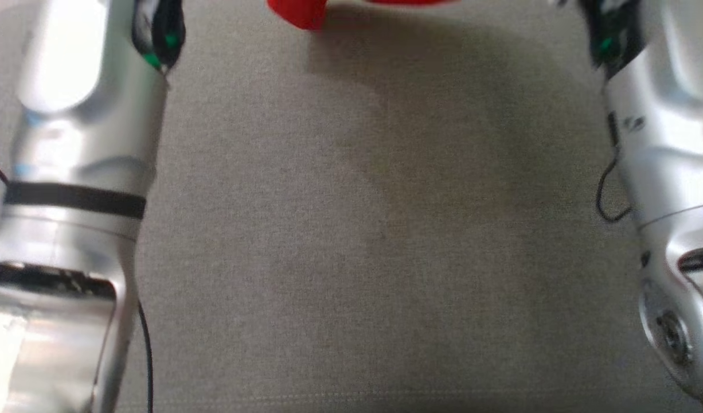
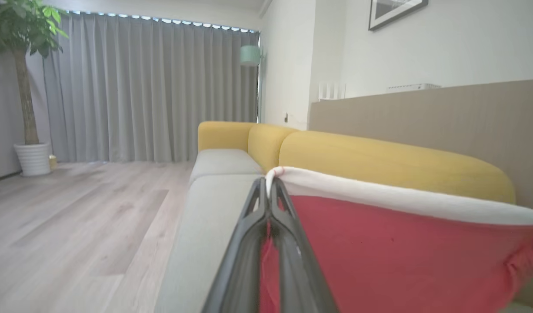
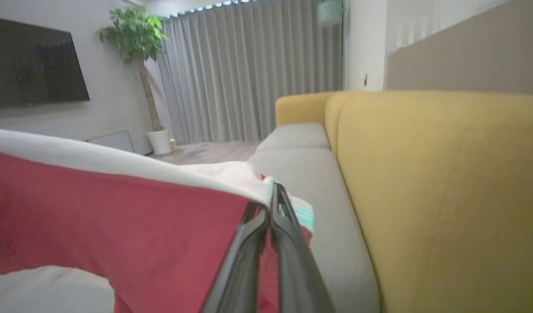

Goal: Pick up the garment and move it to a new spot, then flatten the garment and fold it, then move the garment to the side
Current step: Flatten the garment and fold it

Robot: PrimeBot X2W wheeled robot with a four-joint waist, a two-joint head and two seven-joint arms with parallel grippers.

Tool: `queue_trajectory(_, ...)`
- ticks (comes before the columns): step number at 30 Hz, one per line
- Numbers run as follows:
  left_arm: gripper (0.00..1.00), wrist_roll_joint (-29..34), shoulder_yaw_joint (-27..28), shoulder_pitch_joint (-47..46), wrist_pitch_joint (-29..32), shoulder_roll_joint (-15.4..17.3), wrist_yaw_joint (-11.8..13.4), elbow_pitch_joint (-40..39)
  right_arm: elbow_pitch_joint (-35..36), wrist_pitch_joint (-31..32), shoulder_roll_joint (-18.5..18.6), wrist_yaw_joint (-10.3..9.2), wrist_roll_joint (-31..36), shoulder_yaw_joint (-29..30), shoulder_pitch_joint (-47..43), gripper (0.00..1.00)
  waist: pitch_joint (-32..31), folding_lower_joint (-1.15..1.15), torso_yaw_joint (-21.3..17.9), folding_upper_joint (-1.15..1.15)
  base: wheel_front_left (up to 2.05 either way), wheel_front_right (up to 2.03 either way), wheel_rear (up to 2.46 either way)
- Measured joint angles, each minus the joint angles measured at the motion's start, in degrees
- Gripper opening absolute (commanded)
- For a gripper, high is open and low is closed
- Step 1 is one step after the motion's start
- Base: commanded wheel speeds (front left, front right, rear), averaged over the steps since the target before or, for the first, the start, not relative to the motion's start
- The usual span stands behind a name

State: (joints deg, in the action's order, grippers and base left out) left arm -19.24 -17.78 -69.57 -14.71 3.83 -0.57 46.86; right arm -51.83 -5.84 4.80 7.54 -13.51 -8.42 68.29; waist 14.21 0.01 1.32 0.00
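Sofa seat point(image 1: 351, 229): garment point(image 2: 379, 252) stretched between left end effector point(image 2: 269, 184) and right end effector point(image 3: 273, 191), each pinching its edge.

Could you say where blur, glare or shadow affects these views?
Head view: soft, glare on the left forearm, a broad shadow on the cushion. Left wrist view: left gripper and garment blurred close up, room sharper. Right wrist view: likewise, dimmer.

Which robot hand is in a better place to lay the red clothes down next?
Neither left nor right alone, likely both: the left gripper and the right gripper are each shut on the white band of the red garment, stretched between them above the grey sofa seat.
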Motion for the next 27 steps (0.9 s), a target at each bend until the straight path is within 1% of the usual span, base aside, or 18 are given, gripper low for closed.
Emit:
queue_trajectory(4,0.0,-0.01,1.16,4.83,0.0,-1.22,-1.03,3.05,-8.49,-2.46,-0.38,0.0,0.42,-1.81,-1.33,0.0,1.64,0.0,0.42,0.0,0.0,0.0,0.0)
queue_trajectory(7,0.0,0.55,1.71,9.76,0.01,-1.92,-1.42,4.41,-12.71,-4.19,-0.42,0.0,0.4,-3.24,-3.61,0.0,2.78,0.0,0.57,0.0,0.0,0.0,0.0)
queue_trajectory(10,0.0,0.77,2.08,15.14,0.01,-2.32,-1.54,4.6,-14.97,-5.91,-0.58,0.0,-0.32,-4.88,-7.73,0.0,3.25,0.0,0.53,0.0,0.0,0.0,0.0)
queue_trajectory(13,0.0,0.77,2.87,21.23,0.01,-2.48,-1.75,2.8,-15.01,-7.42,-0.69,0.0,-2.23,-6.2,-13.06,0.0,3.1,0.0,0.53,0.0,0.0,0.0,0.0)
queue_trajectory(17,0.0,1.16,4.01,31.2,0.04,-2.54,-2.22,-2.22,-11.4,-8.14,-0.99,0.0,-5.32,-7.42,-21.75,0.0,1.58,0.0,0.56,0.0,0.0,0.0,0.0)
queue_trajectory(20,0.0,2.91,4.01,39.11,0.05,-2.48,-2.47,-6.36,-7.71,-8.37,-0.99,0.0,-6.05,-7.46,-28.87,0.0,-0.1,0.0,0.59,0.0,0.0,0.0,0.0)
queue_trajectory(27,0.0,6.14,4.12,57.27,0.07,-1.85,-2.66,-18.72,5.05,-8.37,-0.64,0.0,-5.79,-3.81,-46.86,0.0,-5.02,0.0,0.34,0.0,0.0,0.0,0.0)
